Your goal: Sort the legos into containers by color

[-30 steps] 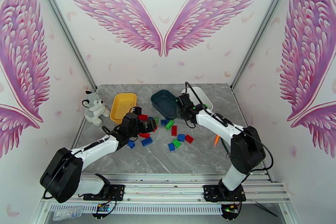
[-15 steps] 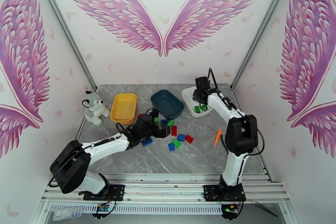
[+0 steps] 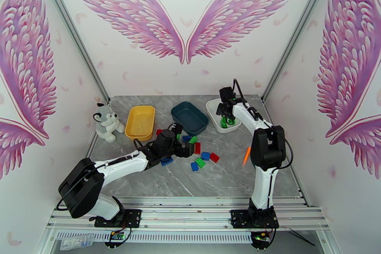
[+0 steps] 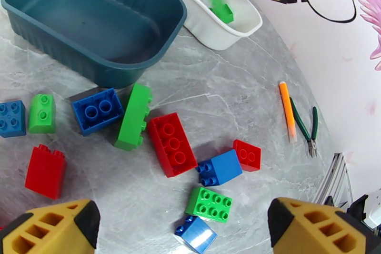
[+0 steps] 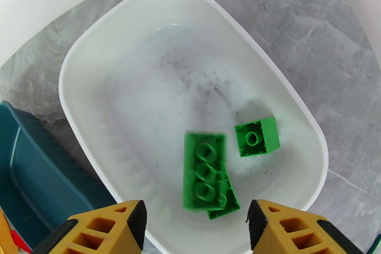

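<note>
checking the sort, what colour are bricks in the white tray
Green bricks, best in right wrist view.

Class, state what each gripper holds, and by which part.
Nothing. Left gripper open above loose legos; right gripper open, clear of the green legos in the white tray.

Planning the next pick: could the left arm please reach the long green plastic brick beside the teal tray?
Probably yes: the long green plastic brick lies uncovered ahead of the open left fingers, though a square blue brick and a long red brick crowd it.
</note>
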Tool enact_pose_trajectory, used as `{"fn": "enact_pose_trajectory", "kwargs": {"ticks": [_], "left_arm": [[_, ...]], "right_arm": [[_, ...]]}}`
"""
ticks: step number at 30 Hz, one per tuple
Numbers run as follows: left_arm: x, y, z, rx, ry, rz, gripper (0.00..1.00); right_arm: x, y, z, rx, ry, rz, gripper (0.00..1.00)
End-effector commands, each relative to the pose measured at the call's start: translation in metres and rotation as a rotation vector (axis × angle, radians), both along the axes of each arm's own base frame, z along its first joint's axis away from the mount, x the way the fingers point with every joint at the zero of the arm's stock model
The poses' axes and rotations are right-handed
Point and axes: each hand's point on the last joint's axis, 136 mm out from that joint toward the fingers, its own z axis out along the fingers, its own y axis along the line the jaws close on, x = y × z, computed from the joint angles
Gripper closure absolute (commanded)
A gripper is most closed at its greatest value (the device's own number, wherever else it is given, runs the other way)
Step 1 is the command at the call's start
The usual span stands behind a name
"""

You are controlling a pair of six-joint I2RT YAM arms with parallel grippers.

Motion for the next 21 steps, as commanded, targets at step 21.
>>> {"fn": "enact_pose_trajectory", "kwargs": {"ticks": [21], "left_arm": [[0.030,0.119,0.035,-0.051,-0.077,0.382,0.01]], "right_arm": [[-0.126,0.163,0.020,0.160,-0.058,0.461,0.22]]}}
